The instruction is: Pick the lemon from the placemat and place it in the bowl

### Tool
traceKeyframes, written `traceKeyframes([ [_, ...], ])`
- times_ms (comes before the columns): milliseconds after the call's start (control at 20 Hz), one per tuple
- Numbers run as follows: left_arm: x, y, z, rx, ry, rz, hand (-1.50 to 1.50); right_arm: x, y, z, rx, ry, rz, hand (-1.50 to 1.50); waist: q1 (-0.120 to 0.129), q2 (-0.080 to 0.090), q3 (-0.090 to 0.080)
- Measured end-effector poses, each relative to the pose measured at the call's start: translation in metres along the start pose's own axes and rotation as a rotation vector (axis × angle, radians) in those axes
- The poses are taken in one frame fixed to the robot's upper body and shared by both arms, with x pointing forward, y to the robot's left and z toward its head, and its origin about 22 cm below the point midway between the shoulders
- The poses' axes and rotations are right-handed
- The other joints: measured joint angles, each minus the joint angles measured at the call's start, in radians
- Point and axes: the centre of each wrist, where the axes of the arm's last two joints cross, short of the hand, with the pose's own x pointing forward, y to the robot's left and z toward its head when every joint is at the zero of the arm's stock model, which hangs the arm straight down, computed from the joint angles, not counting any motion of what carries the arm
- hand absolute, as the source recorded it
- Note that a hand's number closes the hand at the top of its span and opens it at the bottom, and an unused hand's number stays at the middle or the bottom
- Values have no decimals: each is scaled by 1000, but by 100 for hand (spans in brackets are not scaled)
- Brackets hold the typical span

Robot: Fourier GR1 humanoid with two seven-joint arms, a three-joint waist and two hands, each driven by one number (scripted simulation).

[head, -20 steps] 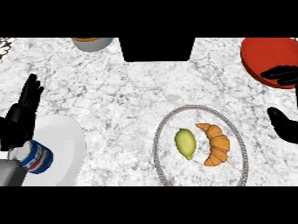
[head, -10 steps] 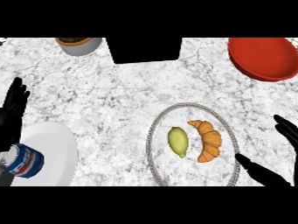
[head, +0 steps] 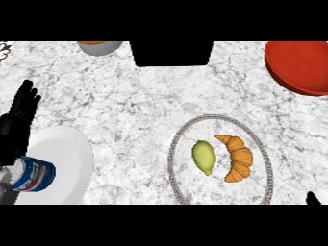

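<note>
A yellow-green lemon (head: 204, 157) lies on a round grey placemat (head: 182, 139) at the lower middle, left of an orange croissant (head: 237, 158). The red bowl (head: 308, 67) stands at the far right. My left hand (head: 14, 124) rests open at the left edge, fingers up, far from the lemon. Of my right hand (head: 312, 198) only a black tip shows at the lower right edge, to the right of the placemat.
A white plate (head: 68, 158) sits at the lower left with a blue and white can (head: 34, 173) on it. A grey cup (head: 99, 47) stands at the far edge. A black block (head: 171, 53) sits at the far middle.
My right hand has dropped back toward the lower edge, almost out of view. The whole view has shifted, so the placemat and bowl sit further right and lower. The lemon has not moved on the placemat.
</note>
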Motion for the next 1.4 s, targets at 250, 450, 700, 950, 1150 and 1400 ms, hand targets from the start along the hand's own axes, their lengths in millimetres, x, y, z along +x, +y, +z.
traceKeyframes([
  [250, 2, -2, -6, -8, -6, -2, 0, 35, -19, -17, 2, -22, 76, -150, 11, 5, -2],
  [450, 3, -3, -7, -17, -6, -1, 0, 45, -37, -25, 115, 10, 177, -150, 24, 11, -4],
  [700, 6, -8, -9, -28, -15, 0, 0, 57, -45, -45, 257, 83, 283, -150, 37, 16, -6],
  [950, 4, -10, -9, -39, -18, 0, 0, 63, -29, -70, 405, 145, 344, -150, 48, 16, -5],
  [1150, 11, -16, -12, -37, -18, -4, 0, 67, -9, -92, 531, 185, 380, -150, 48, 13, -4],
  [1400, 4, -12, -10, -35, -13, -2, 0, 69, 21, -113, 670, 256, 447, -150, 41, 10, -3],
])
